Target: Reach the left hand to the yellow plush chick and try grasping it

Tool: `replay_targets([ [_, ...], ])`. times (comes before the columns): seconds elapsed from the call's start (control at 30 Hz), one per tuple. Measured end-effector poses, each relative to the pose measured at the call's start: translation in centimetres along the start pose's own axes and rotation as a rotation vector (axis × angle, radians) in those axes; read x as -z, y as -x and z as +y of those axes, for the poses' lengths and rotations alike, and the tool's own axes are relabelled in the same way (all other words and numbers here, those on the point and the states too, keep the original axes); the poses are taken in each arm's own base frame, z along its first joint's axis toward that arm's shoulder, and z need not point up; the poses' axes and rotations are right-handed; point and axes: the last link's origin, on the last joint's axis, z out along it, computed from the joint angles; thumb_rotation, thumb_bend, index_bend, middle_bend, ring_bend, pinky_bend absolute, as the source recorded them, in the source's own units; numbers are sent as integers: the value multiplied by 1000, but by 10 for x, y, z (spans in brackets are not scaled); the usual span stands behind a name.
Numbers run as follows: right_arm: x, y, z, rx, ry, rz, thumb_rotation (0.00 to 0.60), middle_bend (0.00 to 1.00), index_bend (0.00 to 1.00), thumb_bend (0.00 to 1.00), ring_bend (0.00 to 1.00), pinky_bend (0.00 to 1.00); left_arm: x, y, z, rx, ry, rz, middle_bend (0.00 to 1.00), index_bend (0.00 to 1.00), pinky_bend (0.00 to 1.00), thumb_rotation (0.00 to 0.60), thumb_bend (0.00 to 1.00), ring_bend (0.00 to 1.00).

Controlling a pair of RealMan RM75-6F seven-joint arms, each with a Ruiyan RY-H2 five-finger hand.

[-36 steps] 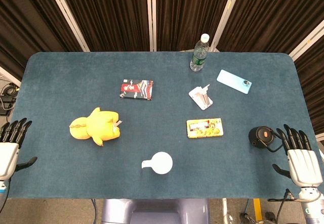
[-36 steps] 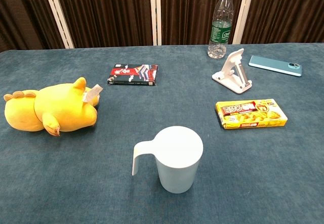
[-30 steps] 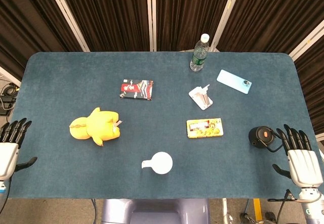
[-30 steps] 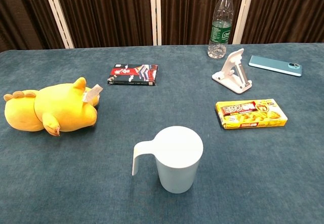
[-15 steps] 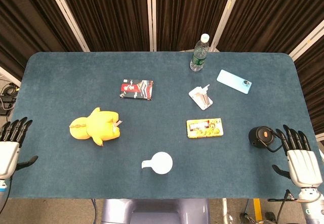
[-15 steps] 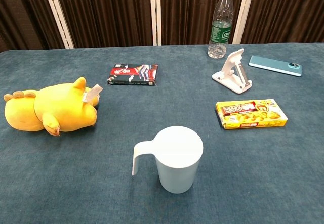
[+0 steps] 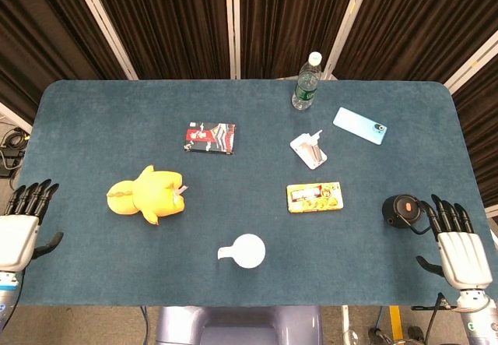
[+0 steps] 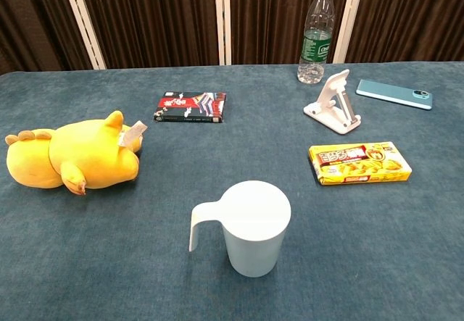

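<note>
The yellow plush chick (image 7: 146, 194) lies on its side on the left part of the blue table; the chest view shows the chick (image 8: 71, 156) at the left edge with a white tag near its head. My left hand (image 7: 22, 224) hovers at the table's left edge, well to the left of the chick, fingers apart and holding nothing. At the right edge my right hand (image 7: 455, 241) is also spread and empty. Neither hand shows in the chest view.
A white mug (image 7: 248, 251) stands near the front edge. A dark snack packet (image 7: 209, 137), yellow box (image 7: 315, 197), white phone stand (image 7: 309, 149), blue phone (image 7: 359, 124) and water bottle (image 7: 307, 81) lie further back. A black round device (image 7: 399, 210) sits by my right hand.
My left hand has shifted slightly right and down toward the table. My right hand has barely moved. The chick and other objects have not moved.
</note>
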Motion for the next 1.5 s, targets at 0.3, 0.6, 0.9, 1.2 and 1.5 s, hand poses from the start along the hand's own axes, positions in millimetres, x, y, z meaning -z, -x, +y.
replay_targets([
  [0.3,0,5,-3,7,-7,-21,600,0,0,46,0,0,-26,19,22,-19,103,6,0,0,0,600,1000,0],
  [0.6,0,3,-3,-9,-12,-11,600,0,0,47,0,0,-57,42,58,-26,207,-3,0,0,0,600,1000,0],
  [0.9,0,2,-1,-21,-10,-10,600,0,0,47,0,0,-84,67,88,-38,222,-53,0,0,0,600,1000,0],
  [1.2,0,1,0,-26,-9,-6,600,0,0,47,0,0,-97,92,103,-56,222,-52,0,0,0,600,1000,0],
  [1.5,-1,2,1,-28,-3,-12,600,0,0,47,0,0,-99,116,122,-48,198,-112,0,0,0,600,1000,0],
])
